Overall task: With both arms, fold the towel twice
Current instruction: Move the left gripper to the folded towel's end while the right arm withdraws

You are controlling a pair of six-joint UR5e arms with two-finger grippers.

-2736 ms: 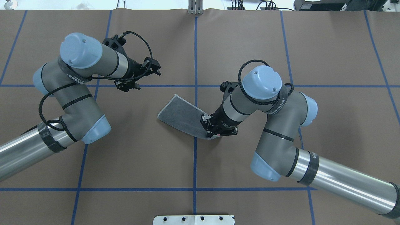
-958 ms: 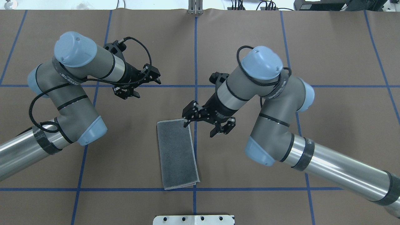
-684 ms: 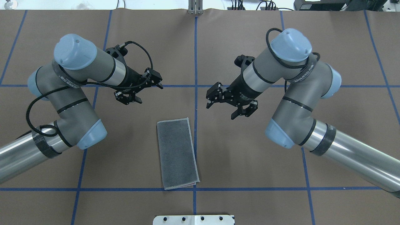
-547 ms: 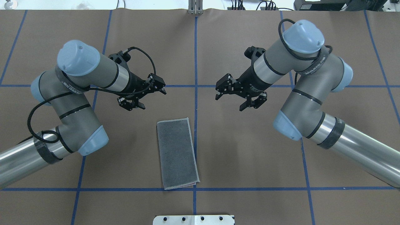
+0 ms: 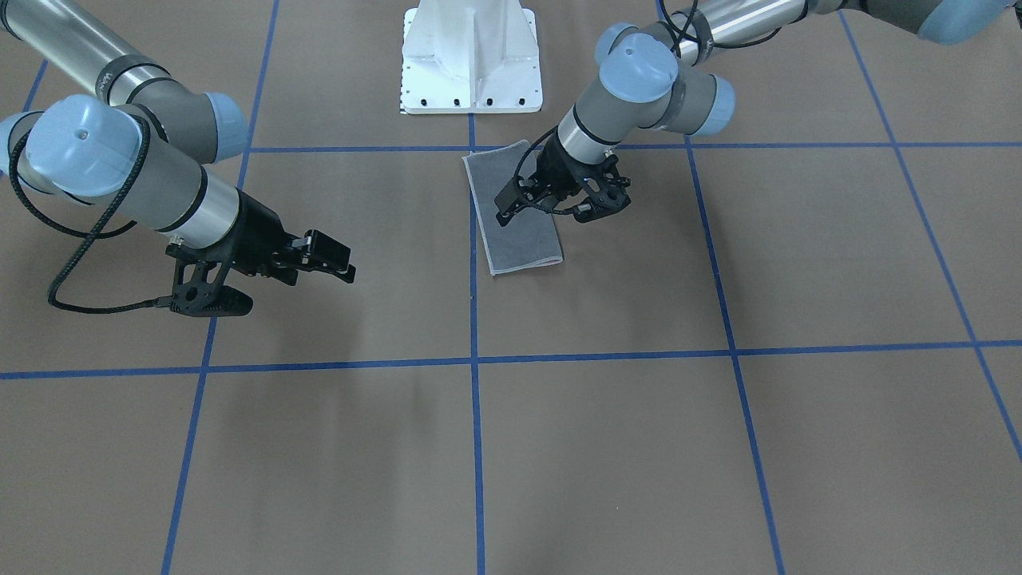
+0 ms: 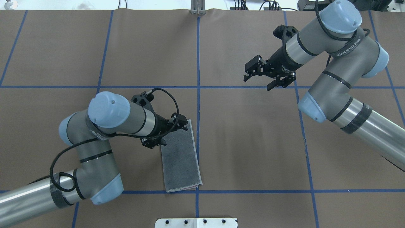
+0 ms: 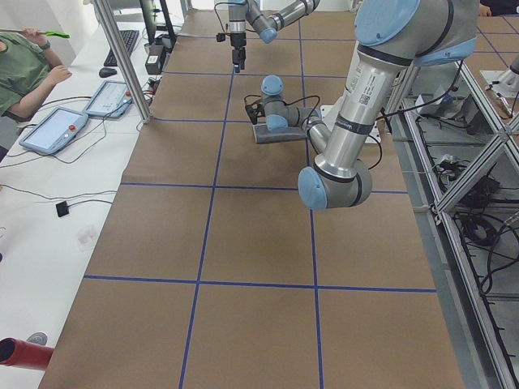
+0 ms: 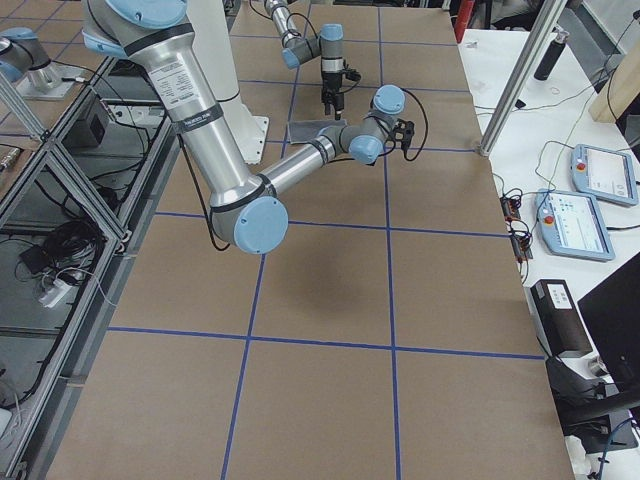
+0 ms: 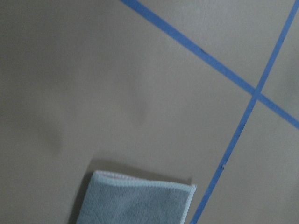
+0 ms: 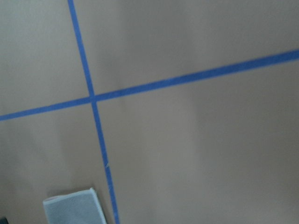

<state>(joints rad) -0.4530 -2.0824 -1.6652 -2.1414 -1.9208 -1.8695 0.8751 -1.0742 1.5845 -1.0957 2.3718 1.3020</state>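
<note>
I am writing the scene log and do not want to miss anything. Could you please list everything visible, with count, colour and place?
towel: one, grey face up, folded into a strip, mid-table near the base
table: one, brown with blue grid
base: one, white, robot's edge
tablets: two, grey, side bench
person: one, green top, beside the bench
left gripper: one, black, open, over the towel's far end
right gripper: one, black, open, away from the towel

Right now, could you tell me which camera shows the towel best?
Overhead exterior: the towel lies nearly unobstructed. Front-facing, the left gripper overlaps it; side views show it tiny; wrist views catch only an end.
</note>
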